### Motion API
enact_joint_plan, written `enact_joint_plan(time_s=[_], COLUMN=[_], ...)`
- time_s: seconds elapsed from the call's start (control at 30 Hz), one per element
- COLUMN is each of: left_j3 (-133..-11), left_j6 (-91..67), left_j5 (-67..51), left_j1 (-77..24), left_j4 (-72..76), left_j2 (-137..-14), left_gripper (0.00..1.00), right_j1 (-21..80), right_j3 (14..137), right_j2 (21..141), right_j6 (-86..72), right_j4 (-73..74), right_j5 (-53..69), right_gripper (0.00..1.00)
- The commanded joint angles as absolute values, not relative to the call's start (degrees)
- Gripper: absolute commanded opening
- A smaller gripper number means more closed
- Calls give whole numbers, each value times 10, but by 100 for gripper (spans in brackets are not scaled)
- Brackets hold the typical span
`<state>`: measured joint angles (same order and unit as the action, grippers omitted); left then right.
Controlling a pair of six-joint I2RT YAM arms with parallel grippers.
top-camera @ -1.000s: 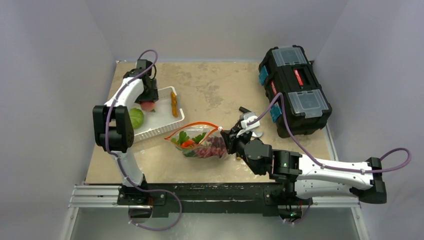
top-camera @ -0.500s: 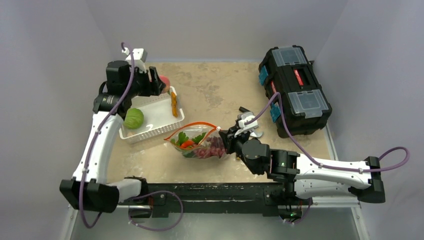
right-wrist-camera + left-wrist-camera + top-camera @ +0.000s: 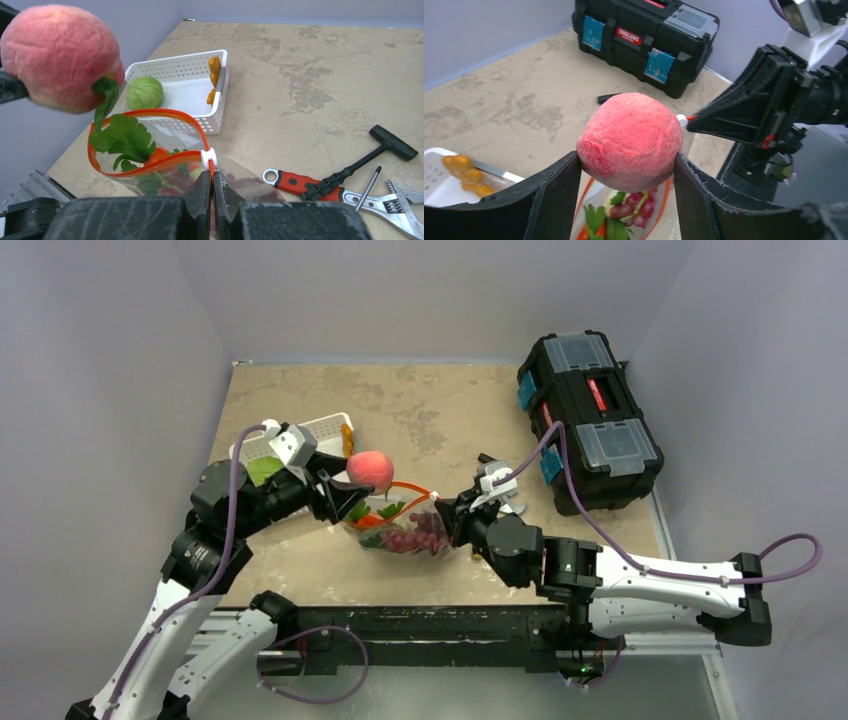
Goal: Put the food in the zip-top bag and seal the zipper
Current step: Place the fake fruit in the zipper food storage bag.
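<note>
My left tool [image 3: 626, 192] pinches the peach [image 3: 629, 140], just above the zip-top bag [image 3: 405, 530] mouth. My right tool [image 3: 212, 192], pressed together, nips the zipper [image 3: 160, 111] end by its white slider. Greens [image 3: 125, 137] and grapes [image 3: 420, 537] are inside the bag; cabbage [image 3: 144, 92] is in the basket [image 3: 175, 62] beyond it.
</note>
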<state>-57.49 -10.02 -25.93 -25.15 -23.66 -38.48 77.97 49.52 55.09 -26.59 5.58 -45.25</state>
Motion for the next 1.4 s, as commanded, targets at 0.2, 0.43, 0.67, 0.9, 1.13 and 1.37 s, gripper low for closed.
enact_joint_plan(time_s=[0.2,0.43,0.67,0.9,1.13,1.37], left_j3=[-580,-590,-676,-738,-748,-766], left_j6=[-119,-135,-144,-141,-126,-115], left_j5=[24,59,49,-52,-69,-92], left_j1=[-457,-459,-459,-461,-464,-464], left_j4=[-336,-347,-418,-496,-510,-521], left_j2=[-415,-421,-445,-552,-580,-612], left_gripper=[8,9,9,8,7,6], right_j1=[778,778,778,778,778,778], right_j3=[518,508,507,505,503,510], right_j2=[509,504,506,498,495,501], right_j6=[-295,-300,-299,-298,-299,-294], right_j4=[24,17,15,13,12,12], right_j5=[-442,-443,-437,-437,-436,-429], right_gripper=[0,0,0,0,0,0])
